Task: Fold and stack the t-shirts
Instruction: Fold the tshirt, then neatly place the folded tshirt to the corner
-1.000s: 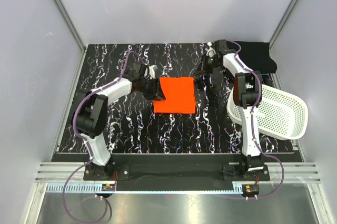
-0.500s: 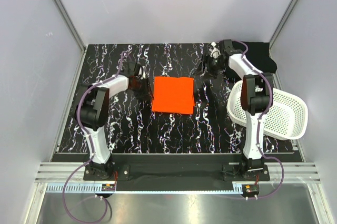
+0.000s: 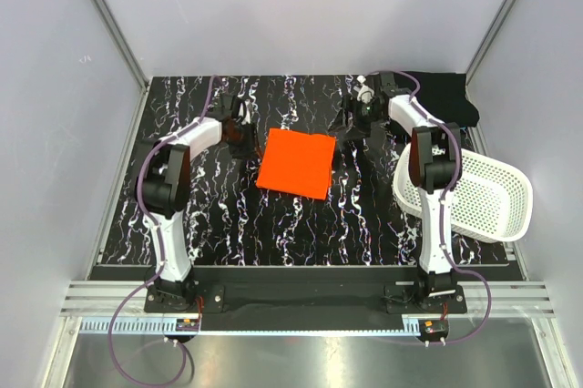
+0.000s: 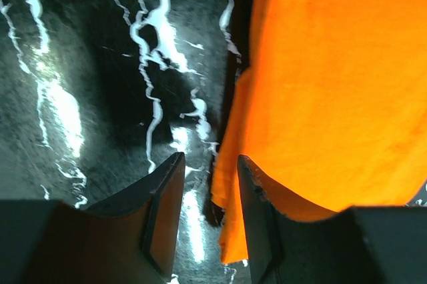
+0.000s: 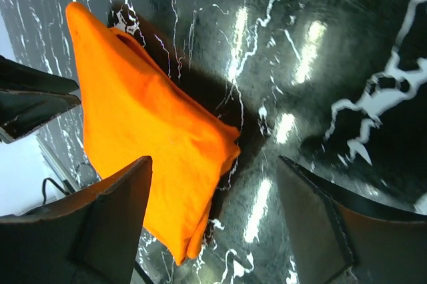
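The orange t-shirt [image 3: 294, 163] lies folded into a slightly skewed square at the middle of the black marbled table. The black t-shirt [image 3: 449, 98] lies folded at the back right corner. My left gripper [image 3: 243, 133] is low at the orange shirt's left edge. In the left wrist view its jaws [image 4: 210, 174] stand apart over the table, with the orange shirt's [image 4: 333, 84] loose edge hanging between them, unpinched. My right gripper [image 3: 351, 122] is at the shirt's back right corner. In the right wrist view it [image 5: 213, 164] is wide open above the orange shirt's [image 5: 147, 131] corner and holds nothing.
A white perforated basket [image 3: 510, 186] lies tilted at the right edge, beside the right arm. The black marbled table [image 3: 228, 215] is bounded by grey walls at the left, back and right.
My right gripper has opened and let go of the orange shirt. My left gripper has drawn back to the left, off the shirt. The shirt now lies flat, turned slightly.
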Controlling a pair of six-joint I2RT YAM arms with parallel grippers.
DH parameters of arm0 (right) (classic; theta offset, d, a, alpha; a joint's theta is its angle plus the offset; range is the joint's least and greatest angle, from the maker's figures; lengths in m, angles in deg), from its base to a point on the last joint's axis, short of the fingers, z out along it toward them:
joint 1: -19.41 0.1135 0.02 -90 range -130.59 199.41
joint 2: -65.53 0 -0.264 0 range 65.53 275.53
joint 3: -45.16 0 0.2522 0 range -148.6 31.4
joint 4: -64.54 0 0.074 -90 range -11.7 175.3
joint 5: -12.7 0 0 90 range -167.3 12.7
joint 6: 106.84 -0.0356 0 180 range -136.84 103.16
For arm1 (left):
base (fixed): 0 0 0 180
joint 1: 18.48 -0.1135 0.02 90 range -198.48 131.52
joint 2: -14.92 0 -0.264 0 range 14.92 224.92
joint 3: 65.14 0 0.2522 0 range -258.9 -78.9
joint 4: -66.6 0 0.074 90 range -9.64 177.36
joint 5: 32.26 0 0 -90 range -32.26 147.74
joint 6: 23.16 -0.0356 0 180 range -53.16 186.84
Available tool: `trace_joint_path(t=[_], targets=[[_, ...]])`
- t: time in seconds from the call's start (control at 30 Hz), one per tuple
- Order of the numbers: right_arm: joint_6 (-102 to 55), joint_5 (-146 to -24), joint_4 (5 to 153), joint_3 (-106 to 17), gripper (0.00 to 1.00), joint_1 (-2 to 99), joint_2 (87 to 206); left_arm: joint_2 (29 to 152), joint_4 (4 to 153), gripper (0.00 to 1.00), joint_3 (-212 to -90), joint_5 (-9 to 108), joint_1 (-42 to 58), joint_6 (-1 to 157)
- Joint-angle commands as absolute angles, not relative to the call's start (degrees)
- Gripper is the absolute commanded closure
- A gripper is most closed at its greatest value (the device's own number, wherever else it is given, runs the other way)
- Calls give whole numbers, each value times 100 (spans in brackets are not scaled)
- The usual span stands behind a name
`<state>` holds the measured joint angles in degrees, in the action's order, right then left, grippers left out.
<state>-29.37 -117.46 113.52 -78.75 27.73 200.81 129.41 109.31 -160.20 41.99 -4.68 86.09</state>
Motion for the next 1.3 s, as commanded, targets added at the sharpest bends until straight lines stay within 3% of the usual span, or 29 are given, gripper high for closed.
trace_joint_path(t=[0.0, 0.37, 0.73, 1.27], targets=[[-2756, -11624, 11275, -8329, 18, 3013, 20167, 13032, 11121, 58, -16283, 4359, -617, 8477], [-2747, -11588, 11626, -8566, 14, 3101, 20501, 12470, 11139, 57, -16169, 4104, -512, 8601], [-2396, -11843, 12479, -8936, 14, 3198, 20984, 12855, 11033, 57, -16064, 4086, -415, 8583], [-2001, -12053, 13472, -10167, 21, 3242, 21732, 12812, 10752, 57, -15765, 3937, -424, 8460]])
